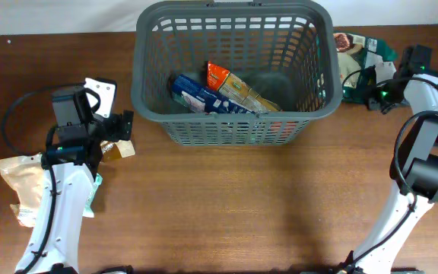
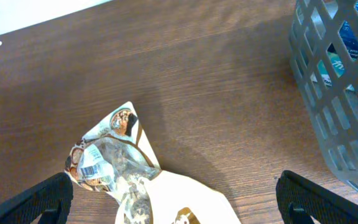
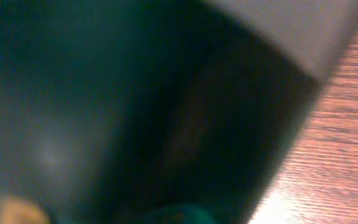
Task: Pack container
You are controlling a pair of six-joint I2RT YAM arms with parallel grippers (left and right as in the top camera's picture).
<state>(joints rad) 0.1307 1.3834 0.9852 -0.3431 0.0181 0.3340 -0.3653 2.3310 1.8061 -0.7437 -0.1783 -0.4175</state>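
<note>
Overhead: container (image 1: 149, 114) at far middle of table (image 1: 226, 205), few packets (image 1: 223, 95) inside. We're partway: left gripper (image 1: 122, 128) spread wide over a snack packet (image 2: 114, 165); right gripper (image 1: 354, 82) at green packets (image 1: 356, 44), we can't tell its state.

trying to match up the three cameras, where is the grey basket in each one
Overhead: the basket sits at top centre.
Left wrist: only part of its slotted wall shows, at the right edge.
Right wrist: too dark and blurred to tell; no basket can be made out.
Shared landmark: the brown wooden table, seen in all three views; in the right wrist picture it shows only along the right edge.
</note>
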